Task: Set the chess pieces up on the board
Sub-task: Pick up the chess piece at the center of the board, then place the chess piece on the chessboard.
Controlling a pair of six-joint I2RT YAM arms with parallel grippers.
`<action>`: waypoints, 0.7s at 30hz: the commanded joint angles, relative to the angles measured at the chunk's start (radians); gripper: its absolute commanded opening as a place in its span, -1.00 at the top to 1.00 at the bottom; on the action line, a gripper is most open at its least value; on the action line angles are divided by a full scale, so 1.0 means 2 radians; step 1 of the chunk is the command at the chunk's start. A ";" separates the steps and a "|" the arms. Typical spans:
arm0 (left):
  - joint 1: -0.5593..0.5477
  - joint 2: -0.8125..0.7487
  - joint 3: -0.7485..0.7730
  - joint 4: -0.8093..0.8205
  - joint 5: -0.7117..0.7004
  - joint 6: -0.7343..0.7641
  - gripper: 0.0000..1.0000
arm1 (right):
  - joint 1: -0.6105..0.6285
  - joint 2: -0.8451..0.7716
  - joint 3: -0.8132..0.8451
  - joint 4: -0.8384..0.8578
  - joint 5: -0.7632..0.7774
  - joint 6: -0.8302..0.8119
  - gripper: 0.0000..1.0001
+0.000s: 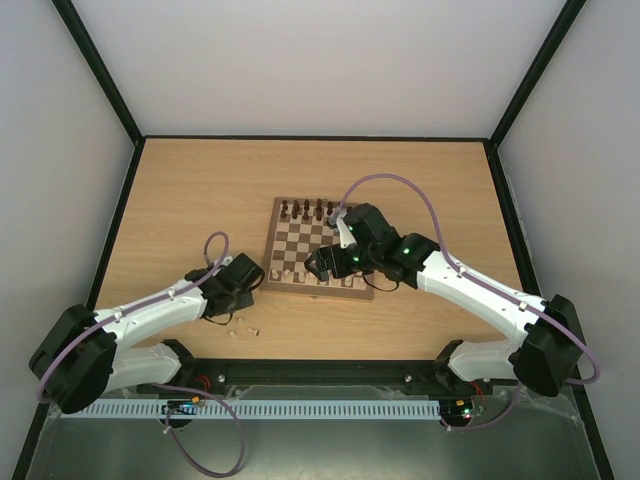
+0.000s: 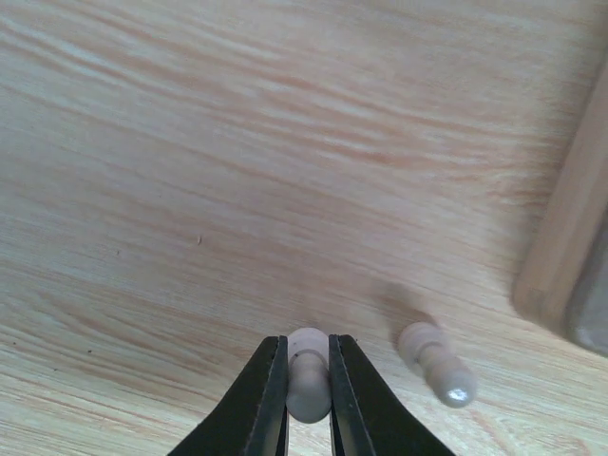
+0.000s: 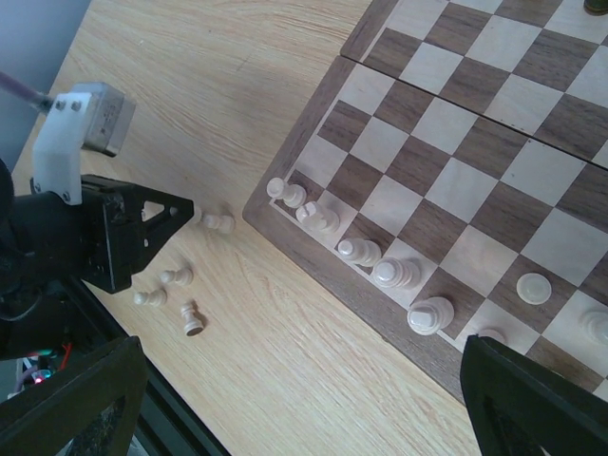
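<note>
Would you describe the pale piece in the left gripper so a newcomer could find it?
Look at the table left of the board, where the left gripper reaches. The pale piece is pinched between its fingers; its neighbour lies loose.

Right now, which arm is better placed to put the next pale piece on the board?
Left. The left gripper is shut on a pale piece beside the board; the right gripper hangs open over the board's near row, holding nothing.

Light wooden table (image 1: 180, 200) carries the board (image 1: 318, 250) and loose chess pieces (image 3: 193, 318) beside it.
</note>
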 commanded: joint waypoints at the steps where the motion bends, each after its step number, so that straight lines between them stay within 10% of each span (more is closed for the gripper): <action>1: -0.004 0.017 0.061 -0.027 -0.020 0.022 0.80 | 0.001 0.003 -0.006 0.003 -0.007 0.001 -0.82; 21: 0.016 0.217 0.298 -0.023 0.043 0.169 0.88 | 0.002 -0.017 -0.007 -0.002 0.024 -0.002 -0.82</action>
